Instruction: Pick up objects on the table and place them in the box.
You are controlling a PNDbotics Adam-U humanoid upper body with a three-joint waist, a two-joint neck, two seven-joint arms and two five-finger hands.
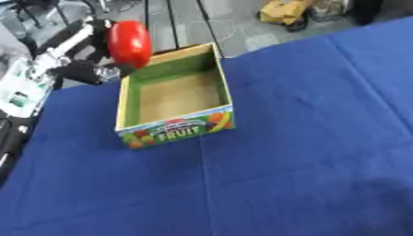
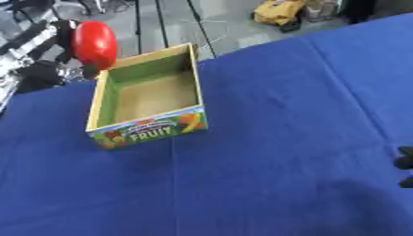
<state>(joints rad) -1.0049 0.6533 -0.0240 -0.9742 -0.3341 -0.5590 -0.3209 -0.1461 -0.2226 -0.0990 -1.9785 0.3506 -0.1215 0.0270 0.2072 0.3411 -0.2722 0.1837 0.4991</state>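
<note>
A: What is lying where just now?

B: The blue cloth-covered table (image 1: pixel 306 138) is filling most of the view. On it, left of centre and towards the far side, the open cardboard box with green inner walls and a printed "FRUIT" front (image 1: pixel 211 99) is sitting upright, its brown floor showing bare. Above its far-left corner, the black and silver left hand (image 1: pixel 95 69) is carrying the glossy red rounded fruit-like object (image 1: pixel 129 43), fingers curled round its lower part. The object is hanging over the rim, not yet inside.

A: And the other hand?

B: Only dark tips of the right hand (image 2: pixel 405 162) are showing at the right edge of the right eye view; I cannot tell whether they are curled or straight.

A: So how should the drop go?

B: I judge the hand is needing to travel right and nearer, until the red object is hanging over the middle of the box floor, then lowering before the fingers are opening. Releasing at the rim is risking a bounce off the left wall onto the cloth.
</note>
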